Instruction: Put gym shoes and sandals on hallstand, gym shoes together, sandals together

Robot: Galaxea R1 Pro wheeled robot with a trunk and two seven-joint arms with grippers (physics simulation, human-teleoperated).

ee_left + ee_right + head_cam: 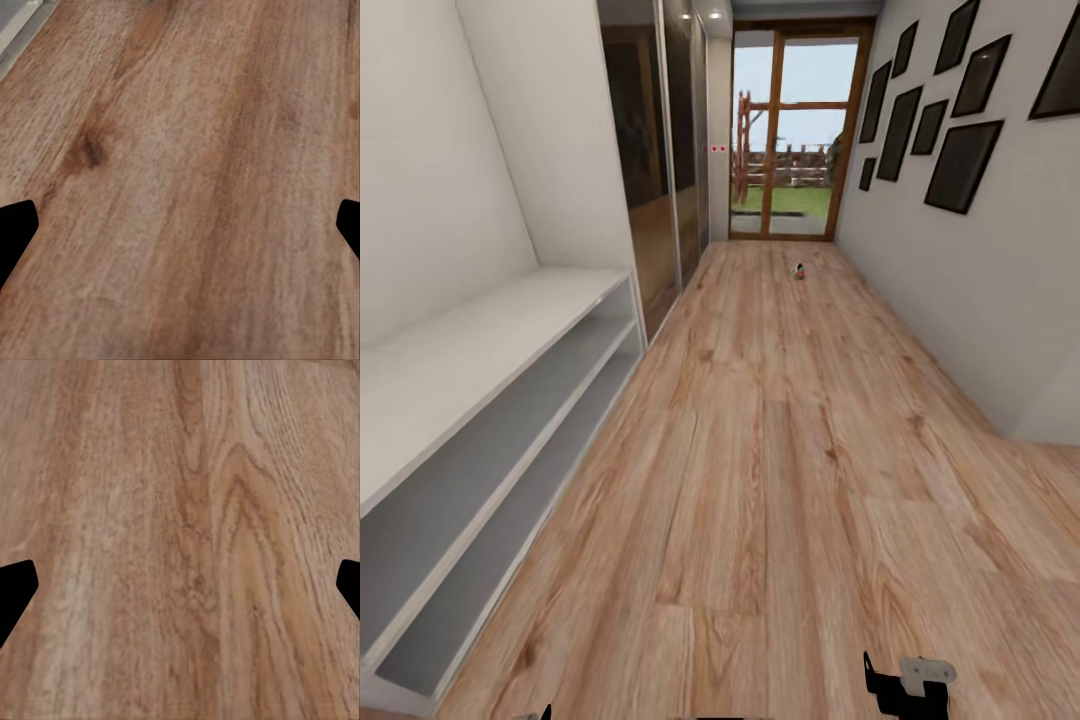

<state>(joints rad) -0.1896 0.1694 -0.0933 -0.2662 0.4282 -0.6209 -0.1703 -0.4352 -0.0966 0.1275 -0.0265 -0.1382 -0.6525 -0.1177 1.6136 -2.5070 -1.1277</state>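
Corridor floor (780, 440) of light-brown wood-grain planks runs from the near edge of the head view away to a glazed door (798, 130) with a wooden frame at the far end, with a fence and grass visible through the glass. Along the left wall stands the hallstand (490, 400), a low light-grey unit whose bench top and two open lower shelves carry nothing. Past it on the left are dark, reflective sliding panels (655, 170). The right wall holds a cluster of black picture frames (945, 110).

Far down the floor, near the door and slightly right of centre, lies one small object (798, 271) with white, greenish and reddish tones; it matches the colouring of a gym shoe, but it is too small to tell for certain, and whether it is one shoe or two cannot be made out.

At the near edge of the head view, part of the right gripper (908, 685) shows as black and pale-grey hardware above the floor.

In the left wrist view, the left gripper (180, 229) has its two dark fingertips (15, 229) spread wide at opposite edges, with bare plank between them and a pale-grey strip of the hallstand in one corner. In the right wrist view the right gripper's fingertips (15, 589) are likewise spread wide apart over bare wood, holding nothing.
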